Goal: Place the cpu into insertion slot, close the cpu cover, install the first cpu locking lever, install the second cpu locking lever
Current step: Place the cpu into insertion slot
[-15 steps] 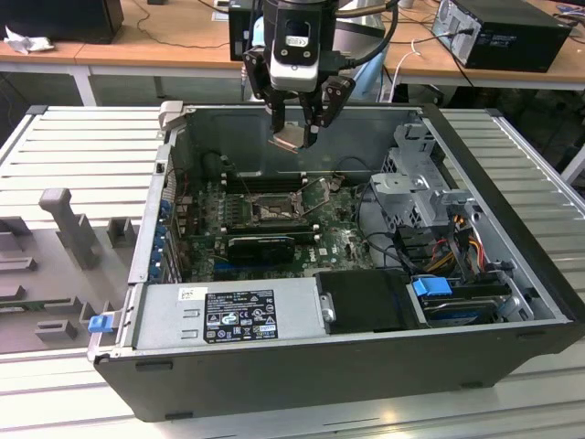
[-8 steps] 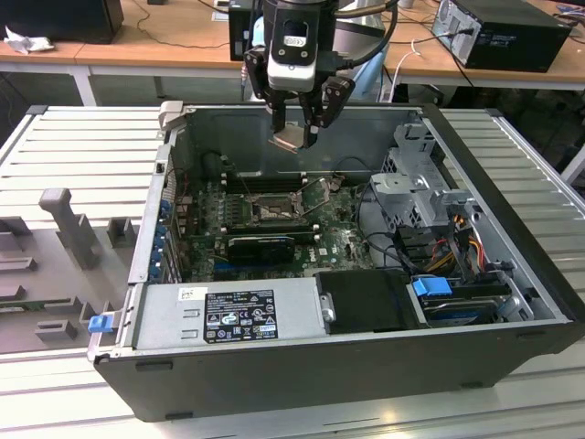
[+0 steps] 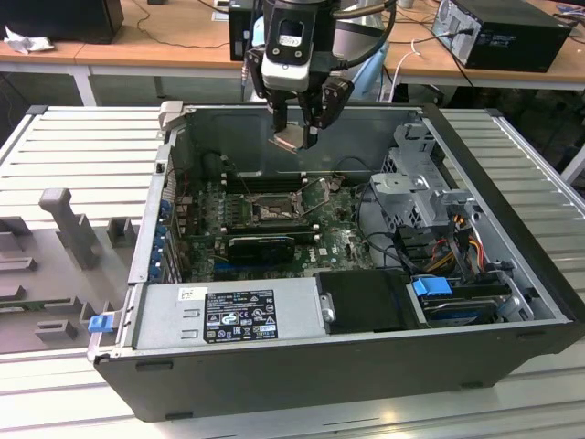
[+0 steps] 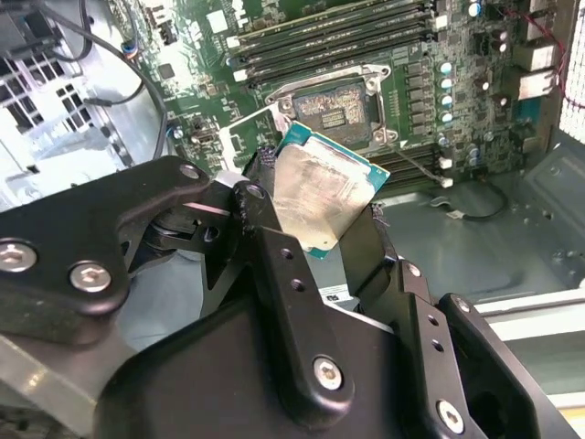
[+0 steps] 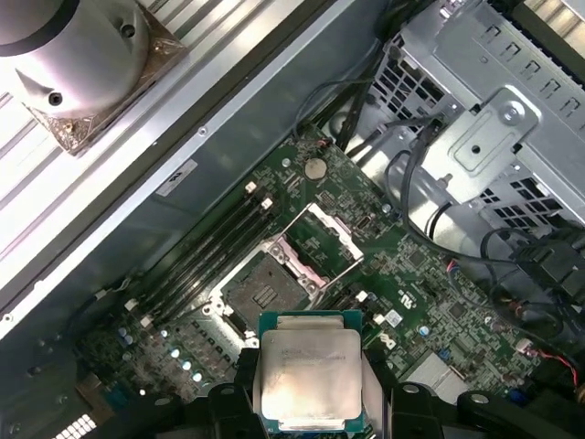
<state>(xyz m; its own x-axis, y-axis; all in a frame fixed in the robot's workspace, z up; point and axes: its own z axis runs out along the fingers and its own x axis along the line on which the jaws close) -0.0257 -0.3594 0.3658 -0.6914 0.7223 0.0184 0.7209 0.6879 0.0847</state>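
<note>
The black two-fingered gripper (image 3: 297,137) is clenched on the cpu (image 5: 309,375), a small flat square chip with a pale silver-beige metal face and a green edge. It holds the chip tilted in the air above the open dark-grey computer case (image 3: 512,274). In the exterior view, the insertion slot (image 3: 272,210), a square black socket with a dark metal rim on the green motherboard (image 3: 343,240), lies at the chip's six o'clock, well apart from it and bare. In the first wrist view, the cpu cover (image 5: 320,242), a thin metal frame with a square cut-out, stands swung open just beside the slot. In the exterior view, a long black ridged card (image 3: 260,245) lies at the slot's six o'clock.
</note>
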